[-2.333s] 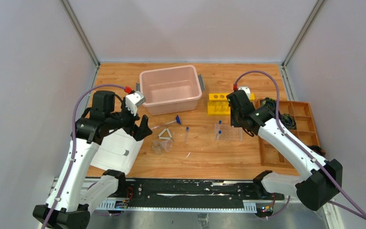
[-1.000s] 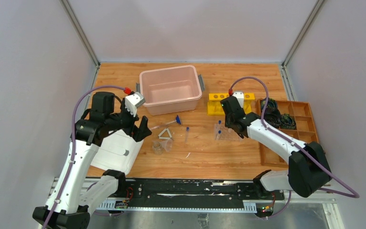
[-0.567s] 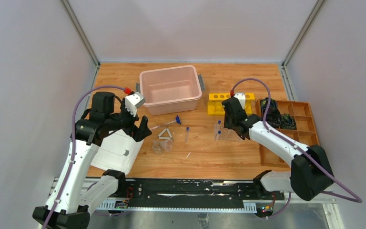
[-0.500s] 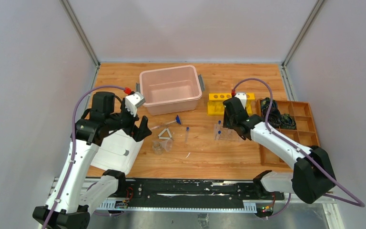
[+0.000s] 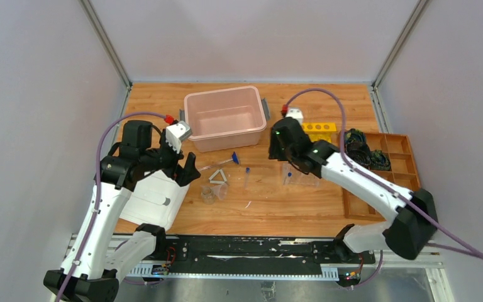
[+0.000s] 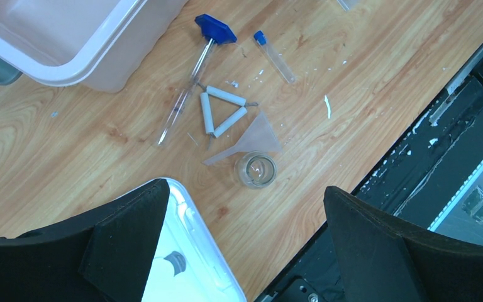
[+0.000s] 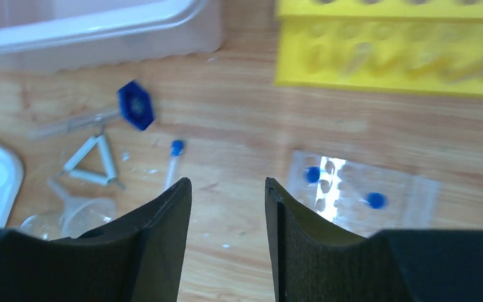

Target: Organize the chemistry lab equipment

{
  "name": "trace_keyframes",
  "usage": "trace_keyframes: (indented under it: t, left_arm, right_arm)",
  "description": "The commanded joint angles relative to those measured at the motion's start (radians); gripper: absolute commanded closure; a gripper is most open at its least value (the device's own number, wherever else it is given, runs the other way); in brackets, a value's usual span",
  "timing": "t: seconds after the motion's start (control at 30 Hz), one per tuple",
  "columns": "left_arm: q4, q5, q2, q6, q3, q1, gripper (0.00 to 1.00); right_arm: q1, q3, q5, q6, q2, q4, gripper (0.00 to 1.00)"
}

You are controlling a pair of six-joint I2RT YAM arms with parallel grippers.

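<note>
Pale wooden desk [image 5: 157, 104] holds a small clear blue-capped tube [image 6: 275, 58] midway between its side edges. Left pincer [image 6: 245, 192] gapes wide and empty; right pincer [image 7: 226, 189] is parted, grasping nothing.

Worktop [image 6: 365, 56]: wood, visible grain, satin sheen. Bin [image 6: 119, 60]: translucent pink plastic, smooth. Tube rack [image 7: 402, 189]: clear glossy plastic w/ glare spots. Yellow rack [image 7: 390, 60]: opaque plastic. Triangle [image 6: 207, 113]: matt white rods, wire at corners. Rod [image 6: 185, 94]: clear, blue plastic tip. Cup [image 6: 256, 170]: clear, shiny. Left claw [image 6: 245, 192] fingers [image 6: 377, 245]: matt black plastic.
</note>
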Motion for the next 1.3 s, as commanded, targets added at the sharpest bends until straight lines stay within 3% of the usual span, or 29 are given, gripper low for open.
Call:
trace_keyframes:
  t: [0.0, 0.37, 0.77, 0.97, 1.27]
  left_arm:
    - [0.011, -0.006, 0.002, -0.012, 0.034, -0.002, 0.00]
    - [0.011, -0.006, -0.011, -0.016, 0.026, -0.002, 0.00]
    - [0.011, -0.007, -0.009, -0.007, 0.026, -0.002, 0.00]
    - [0.011, -0.011, -0.016, -0.002, 0.024, -0.002, 0.00]
    - [0.011, 0.010, -0.017, -0.007, 0.026, -0.002, 0.00]
  right_arm:
    - [0.116, 0.093, -0.063, 0.082, 0.191, -0.044, 0.51]
    - [0.147, 0.206, -0.132, 0.133, 0.535, 0.031, 0.50]
    - [0.163, 0.233, -0.106, 0.158, 0.659, 0.082, 0.54]
    - [0.172, 0.219, -0.068, 0.181, 0.689, 0.078, 0.68]
    - [0.214, 0.119, -0.013, 0.206, 0.564, 0.110, 1.00]
